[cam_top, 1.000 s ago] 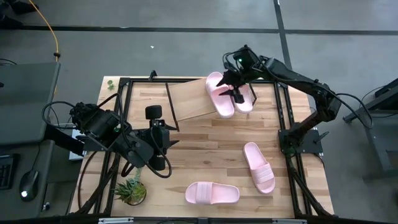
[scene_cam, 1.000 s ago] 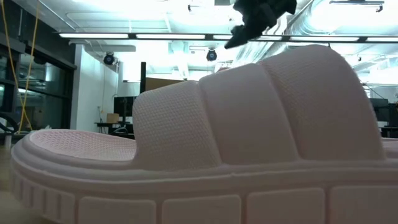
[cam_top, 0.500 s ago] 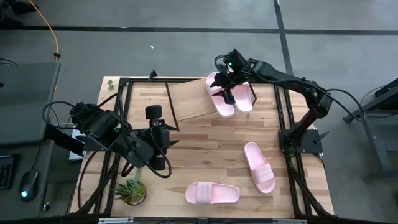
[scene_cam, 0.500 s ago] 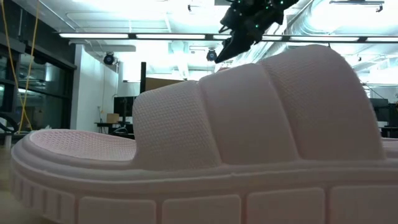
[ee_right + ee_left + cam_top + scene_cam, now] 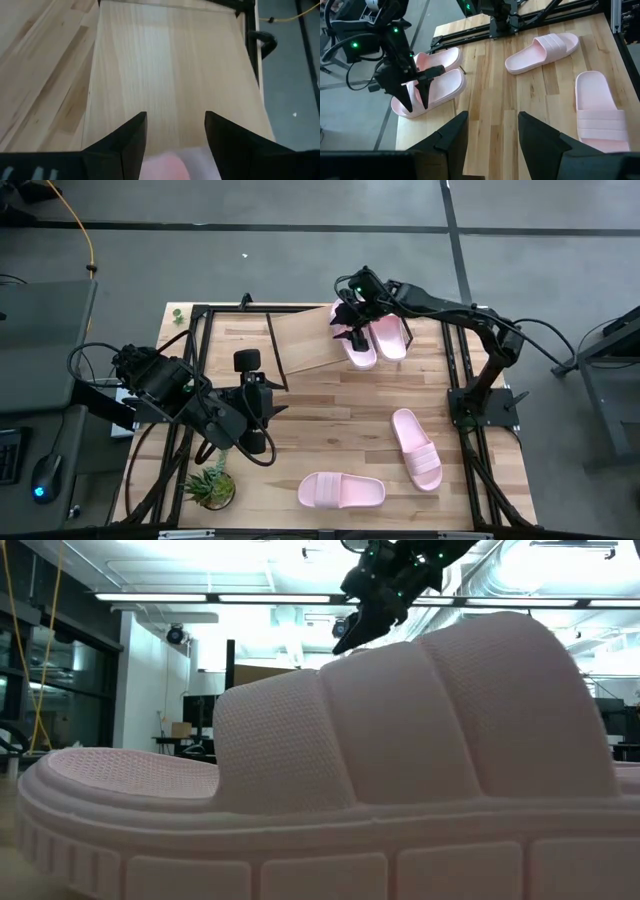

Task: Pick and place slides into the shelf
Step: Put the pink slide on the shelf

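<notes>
Slides number 4 on the table, and their spread tells how far the job has got. 2 of them (image 5: 355, 338) (image 5: 389, 337) lie side by side on the right part of the shelf (image 5: 305, 340), the slanted light-wood board on its black frame, with their heels hanging over its lower edge; that pairing looks deliberate, leaving the bare left part of the shelf free for the other 2. Those other 2 rest flat on the tabletop (image 5: 320, 415), well in front of the shelf: 1 slide (image 5: 415, 447) toward the right, lying lengthwise, and 1 slide (image 5: 341, 491) near the front edge, lying crosswise. The low view is filled by that front one (image 5: 320, 780), so little else shows there.

The right gripper (image 5: 352, 320) is over the left-hand slide of the shelved pair, at its toe end by the shelf's upper edge. Its arm reaches in long and low from the right of the shelf, the wrist turned so its camera looks along the bare board. Its fingers (image 5: 422, 92) point down and stand apart with nothing between them, so I judge it is either nudging that slide straight or has let it go; which of the 2 I cannot tell.

The left gripper (image 5: 492, 135) waits in front of the shelf's left end, above bare tabletop, fingers parted and empty, its arm folded back toward the small potted plant (image 5: 212, 485) at the front corner.
</notes>
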